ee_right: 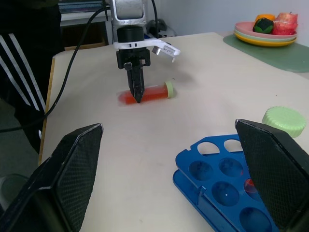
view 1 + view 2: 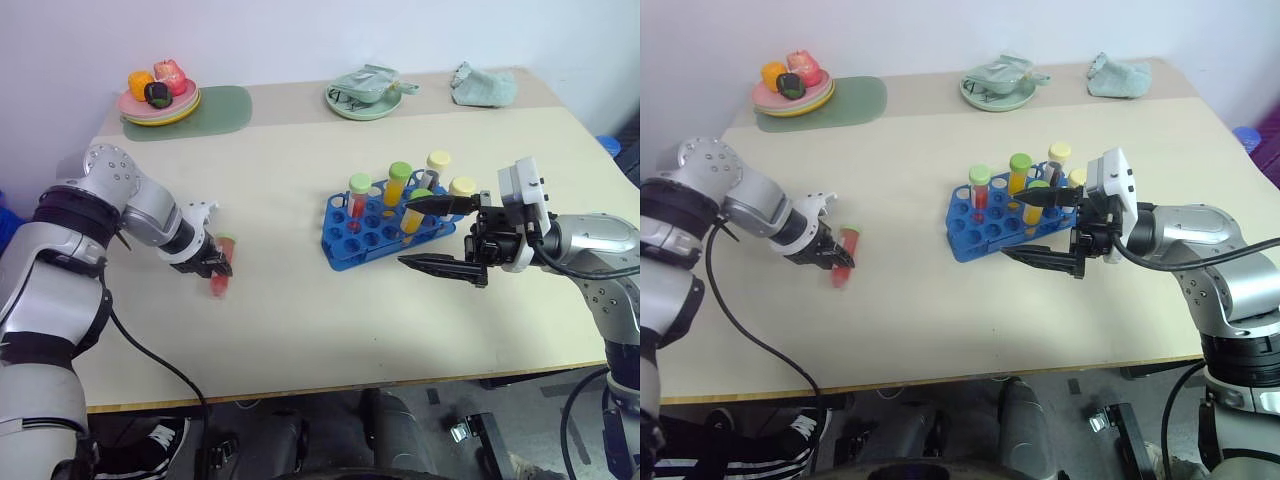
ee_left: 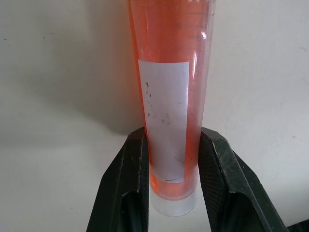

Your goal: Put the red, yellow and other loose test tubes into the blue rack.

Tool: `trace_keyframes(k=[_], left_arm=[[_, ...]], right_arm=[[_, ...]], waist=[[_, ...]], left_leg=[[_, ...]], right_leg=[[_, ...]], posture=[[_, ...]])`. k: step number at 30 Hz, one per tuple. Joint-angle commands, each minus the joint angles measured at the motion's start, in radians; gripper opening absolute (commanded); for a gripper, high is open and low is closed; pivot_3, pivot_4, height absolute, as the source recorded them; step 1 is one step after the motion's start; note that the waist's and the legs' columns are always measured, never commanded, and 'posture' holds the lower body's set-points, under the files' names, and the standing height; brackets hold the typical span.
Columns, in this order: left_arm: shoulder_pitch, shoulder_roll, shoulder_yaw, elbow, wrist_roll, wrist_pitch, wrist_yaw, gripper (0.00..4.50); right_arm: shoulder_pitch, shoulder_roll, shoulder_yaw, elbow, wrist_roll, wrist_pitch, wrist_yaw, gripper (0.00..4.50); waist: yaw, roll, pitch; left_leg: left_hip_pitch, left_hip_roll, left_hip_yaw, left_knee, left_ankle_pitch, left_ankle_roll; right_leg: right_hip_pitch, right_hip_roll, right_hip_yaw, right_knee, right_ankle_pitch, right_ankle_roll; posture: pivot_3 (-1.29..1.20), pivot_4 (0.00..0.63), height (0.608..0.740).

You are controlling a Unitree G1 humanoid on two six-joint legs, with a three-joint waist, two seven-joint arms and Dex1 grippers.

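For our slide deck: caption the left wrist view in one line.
Left gripper shut on the red test tube lying on the table.

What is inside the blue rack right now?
The blue rack holds five capped tubes: a red tube, an orange tube, and others partly covered by the right gripper. Some of its front holes stand empty.

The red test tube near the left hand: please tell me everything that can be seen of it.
The red test tube is a clear, plastic-looking tube holding red-orange liquid, with a pale green cap at one end and a white paper label with faint marks on its side. It lies flat on the beige table, well apart from the blue rack. The left hand points down at it, its two black fingers shut on the tube near the clear rounded bottom end.
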Motion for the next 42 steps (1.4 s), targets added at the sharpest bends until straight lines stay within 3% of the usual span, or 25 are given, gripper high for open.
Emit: trace_keyframes(k=[1,4,11,18,22,29,35,42], left_arm=[[0.009,-0.012,0.11,-0.031,0.032,0.005,0.048,0.82],[0.033,-0.009,0.148,-0.053,0.029,0.005,0.078,0.82],[0.179,-0.005,0.395,-0.409,0.2,-0.034,0.081,0.82],[0.414,0.071,0.485,-0.883,0.424,-0.377,-0.204,0.82],[0.604,0.0,0.578,-1.028,0.575,-0.759,-0.387,0.82],[0.754,-0.171,0.647,-1.063,0.716,-1.186,-0.629,0.82],[0.789,-0.316,0.576,-1.002,0.856,-1.507,-0.84,0.82],[0.723,-0.47,0.472,-0.779,1.02,-1.797,-0.999,0.82]], right_arm=[[-0.009,-0.01,-0.021,-0.015,-0.006,-0.022,0.004,4.5],[-0.011,-0.008,-0.019,-0.011,-0.008,-0.025,0.003,4.5],[0.0,-0.005,-0.026,-0.01,-0.018,-0.031,0.002,4.5],[0.016,-0.003,-0.056,-0.02,-0.007,-0.023,-0.029,4.5],[0.029,-0.006,-0.082,-0.018,-0.011,-0.026,-0.053,4.5],[0.058,-0.004,-0.117,-0.028,-0.014,-0.032,-0.091,4.5],[0.106,-0.005,-0.133,-0.042,-0.034,-0.051,-0.124,4.5],[0.159,-0.013,-0.161,-0.065,-0.039,-0.054,-0.151,4.5]], waist=[[-0.001,0.0,0.0],[-0.008,0.0,0.0],[-0.005,0.0,0.0],[-0.004,0.0,0.0],[-0.002,0.001,-0.001],[0.002,0.001,-0.001],[0.017,0.0,-0.001],[0.024,0.0,-0.001]], left_leg=[[0.0,0.0,0.0,0.0,0.0,0.0],[0.0,0.0,0.0,0.0,0.0,0.0],[-0.001,0.002,0.0,0.0,0.0,-0.001],[-0.001,0.003,0.001,-0.001,0.0,-0.001],[-0.001,0.003,0.001,-0.001,0.0,-0.001],[-0.001,0.004,0.002,0.0,0.0,0.0],[-0.001,0.004,0.003,0.0,0.0,0.0],[0.0,0.003,0.004,0.002,0.0,0.001]], right_leg=[[0.0,0.0,0.0,0.0,0.0,0.0],[-0.001,0.0,0.0,0.0,0.0,0.0],[-0.002,0.0,0.0,0.001,0.0,0.0],[-0.002,0.0,0.0,0.0,0.0,0.0],[-0.001,-0.001,0.0,-0.001,0.0,0.0],[-0.001,-0.001,0.0,-0.001,0.0,0.0],[0.0,-0.001,0.0,-0.002,0.0,0.0],[0.003,-0.001,0.0,-0.003,0.001,0.0]], posture=[[0.0,0.15,0.74],[0.0,0.15,0.74],[0.0,0.15,0.74],[0.0,0.15,0.74],[0.0,0.15,0.74],[0.0,0.15,0.74],[0.0,0.15,0.74],[0.0,0.15,0.74]])
